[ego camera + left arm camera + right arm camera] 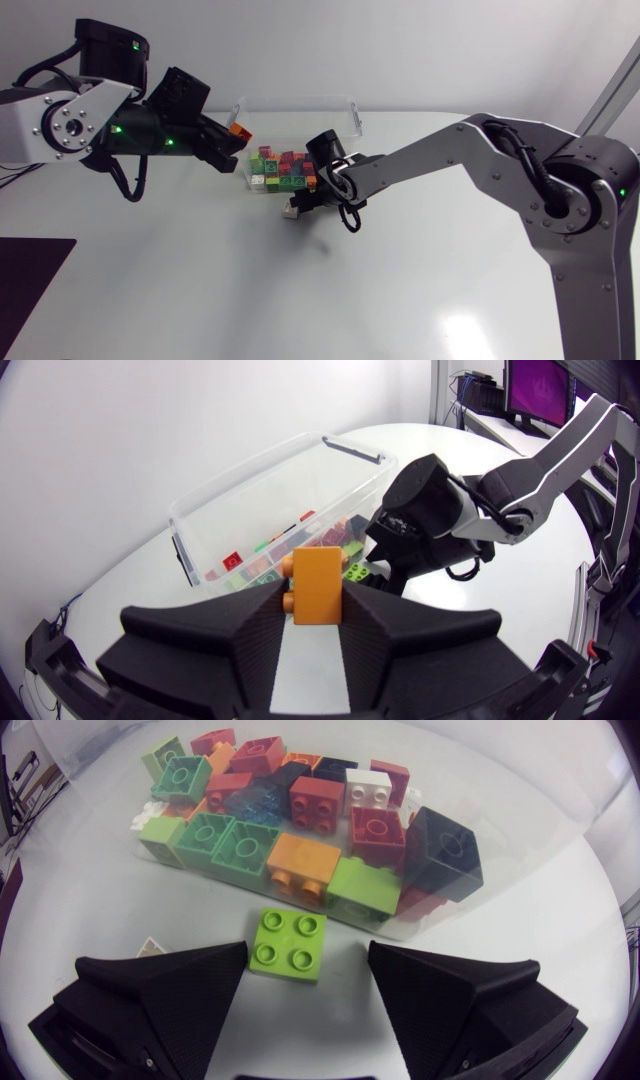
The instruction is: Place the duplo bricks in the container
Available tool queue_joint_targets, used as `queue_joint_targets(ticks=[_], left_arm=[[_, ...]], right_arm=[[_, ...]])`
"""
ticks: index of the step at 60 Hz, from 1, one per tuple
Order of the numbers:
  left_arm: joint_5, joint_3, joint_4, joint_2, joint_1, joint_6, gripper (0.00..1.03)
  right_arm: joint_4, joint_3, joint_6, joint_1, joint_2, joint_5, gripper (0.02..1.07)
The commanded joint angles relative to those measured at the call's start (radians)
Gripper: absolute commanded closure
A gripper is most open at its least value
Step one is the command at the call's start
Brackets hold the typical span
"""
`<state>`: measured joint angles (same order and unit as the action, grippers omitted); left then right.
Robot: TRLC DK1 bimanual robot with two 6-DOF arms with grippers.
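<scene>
**While clamped on an orange brick (317,585), poised near the container (250,490)**

At left, in the left gripper (313,603): that brick, upright, pinched from both sides by the two fingers, held off the table (200,280) just short of the clear tub. Ahead of it, inside the container: a heap of bricks (290,810) in red, green, orange, white, black and blue, bunched at one end. At right, close against the clear wall: the right gripper (307,960), low over the table, fingers spread wide and touching nothing. Between them, flat on the table, studs up: a lime brick (288,944), outside the container, just beside its wall. Next to one right finger: a small pale scrap (150,948), too unclear to name.
</scene>
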<state>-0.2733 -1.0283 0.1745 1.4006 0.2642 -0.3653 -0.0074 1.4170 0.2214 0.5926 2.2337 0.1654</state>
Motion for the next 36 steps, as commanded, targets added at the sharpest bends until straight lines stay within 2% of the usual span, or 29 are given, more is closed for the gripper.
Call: queue_joint_targets(ticks=[1,5,10,25,36], left_arm=[[-0.018,-0.015,-0.033,-0.017,-0.013,0.034,0.75],[-0.020,-0.026,-0.055,-0.015,-0.016,0.043,0.75],[-0.040,-0.035,-0.098,-0.006,-0.019,0.063,0.75],[-0.040,-0.085,-0.211,0.090,-0.029,0.106,0.75],[-0.040,-0.176,-0.231,0.218,-0.034,0.118,0.74]], right_arm=[[-0.019,0.030,0.030,-0.002,0.044,0.006,0.31],[-0.026,0.043,0.033,-0.004,0.057,0.006,0.36],[-0.019,0.046,0.041,-0.005,0.064,0.011,0.54],[-0.005,0.022,0.044,-0.004,0.046,0.013,0.65],[0.012,-0.059,0.035,0.015,-0.051,0.023,0.66]])
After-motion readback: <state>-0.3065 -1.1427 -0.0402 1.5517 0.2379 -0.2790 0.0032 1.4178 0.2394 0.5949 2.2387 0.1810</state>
